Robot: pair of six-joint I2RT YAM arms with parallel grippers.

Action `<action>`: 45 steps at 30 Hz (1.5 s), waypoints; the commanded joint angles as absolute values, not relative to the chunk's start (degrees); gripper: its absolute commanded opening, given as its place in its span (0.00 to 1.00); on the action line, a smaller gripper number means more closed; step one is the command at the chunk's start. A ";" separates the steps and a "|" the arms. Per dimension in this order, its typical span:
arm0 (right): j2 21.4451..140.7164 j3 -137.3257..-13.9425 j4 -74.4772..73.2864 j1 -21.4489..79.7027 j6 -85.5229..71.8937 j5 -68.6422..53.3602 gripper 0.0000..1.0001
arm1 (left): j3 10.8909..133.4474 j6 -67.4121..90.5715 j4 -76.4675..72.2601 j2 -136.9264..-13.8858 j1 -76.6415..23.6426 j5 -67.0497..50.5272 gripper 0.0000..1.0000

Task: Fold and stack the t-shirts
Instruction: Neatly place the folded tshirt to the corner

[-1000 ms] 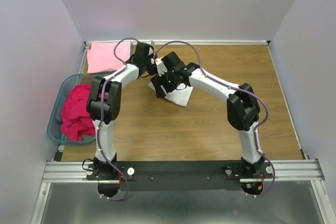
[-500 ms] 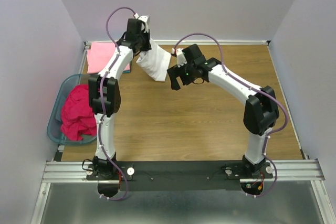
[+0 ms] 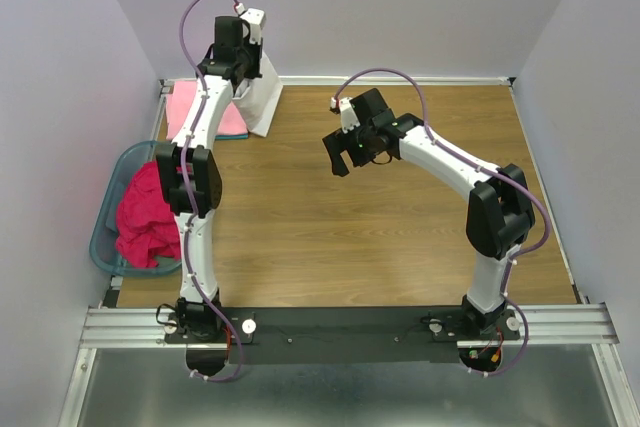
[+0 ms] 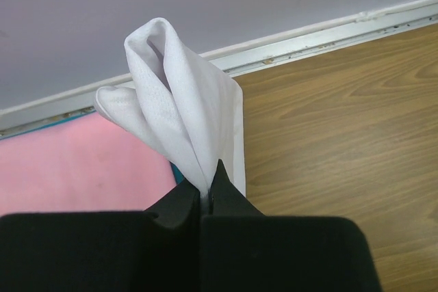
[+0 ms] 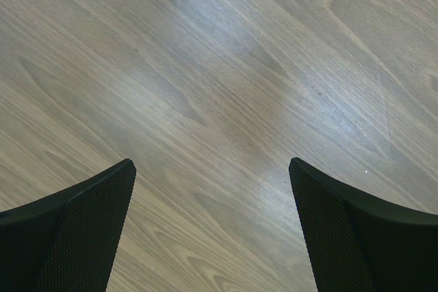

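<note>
Left gripper (image 4: 207, 186) lifted, jaws pinched tight on the white t-shirt (image 4: 179, 111).
The folded cloth hangs from its fingertips, with the pink t-shirt (image 3: 192, 107) lying flat just to the gripper's left. The right gripper (image 5: 212, 169) hovers spread wide over the wooden table (image 5: 226, 66) (nothing between its fingers). The magenta t-shirt (image 3: 143, 215) sits in the teal basket (image 3: 104, 232), at the table's left edge.

Wooden table (image 3: 380, 237), plain lavender walls (image 3: 400, 7)
</note>
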State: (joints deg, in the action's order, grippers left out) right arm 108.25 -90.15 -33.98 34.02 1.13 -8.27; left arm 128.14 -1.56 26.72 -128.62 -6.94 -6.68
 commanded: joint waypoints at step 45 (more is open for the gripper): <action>109.16 -89.91 -34.10 34.19 1.23 -7.91 1.00 | 129.72 -8.96 27.24 -127.17 3.43 -8.09 0.00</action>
State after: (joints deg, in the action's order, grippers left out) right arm 108.25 -90.13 -33.98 34.02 1.13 -8.27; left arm 128.01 -6.68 27.16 -125.21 2.04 -8.14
